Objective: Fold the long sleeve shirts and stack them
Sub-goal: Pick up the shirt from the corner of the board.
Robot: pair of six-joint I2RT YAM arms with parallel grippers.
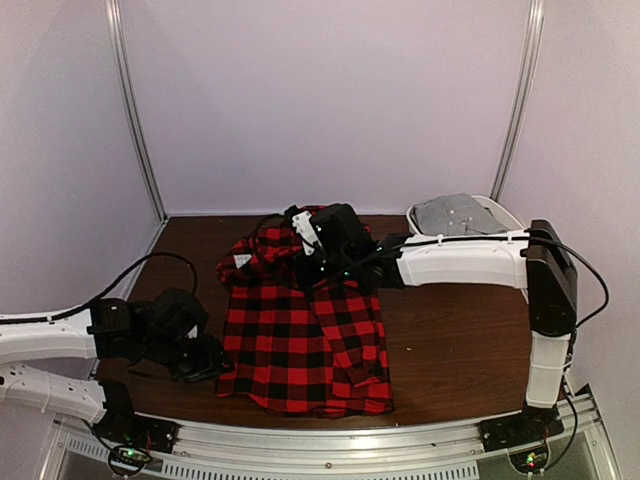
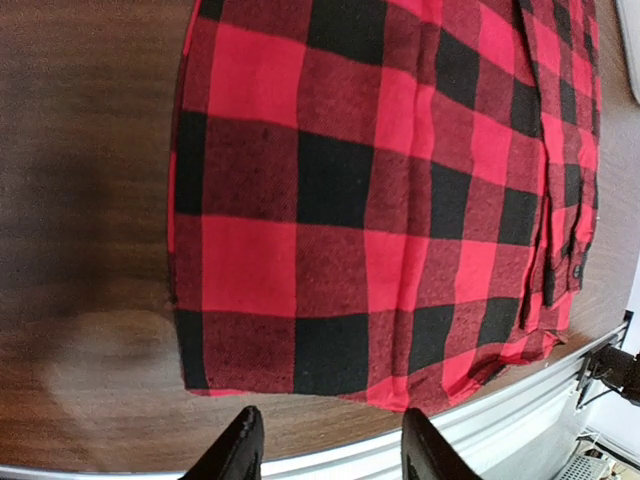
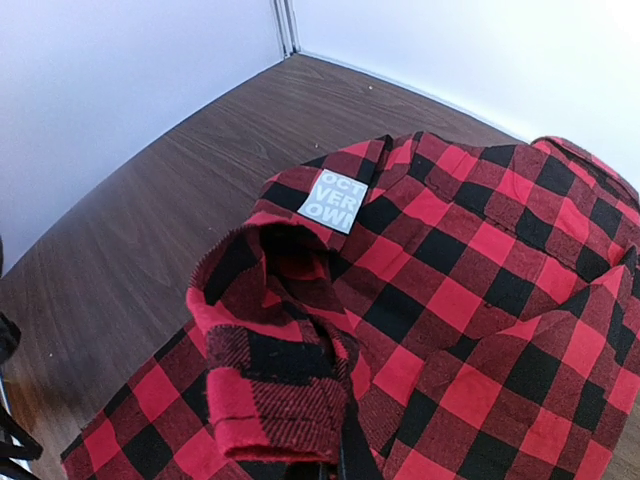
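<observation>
The left end effector (image 2: 330, 452) is hovering with its two fingers (image 2: 240, 448) standing partly apart and gripping nothing, just past the lower edge of the long sleeve shirt (image 1: 300, 335), at the lower left of the top view. Its arm is reaching in low and nearly level from the left edge of the frame. The right end effector (image 1: 315, 262) is sitting closed at the shirt's upper part, and in its wrist view a rolled fold of the flannel is bunching up right at its tips, apparently pinched. Its white arm is rising at the right edge, bending at the elbow and stretching leftward to the centre. The red-and-black checked shirt is lying mostly flat in the middle of the dark wood-grain counter (image 1: 460, 340), a white label (image 3: 337, 200) showing near the collar. A white bin (image 1: 500, 212) holding grey cloth is sitting in the far right corner. Pale walls are enclosing the counter, and a metal rail (image 1: 350, 435) is running along its near edge.
</observation>
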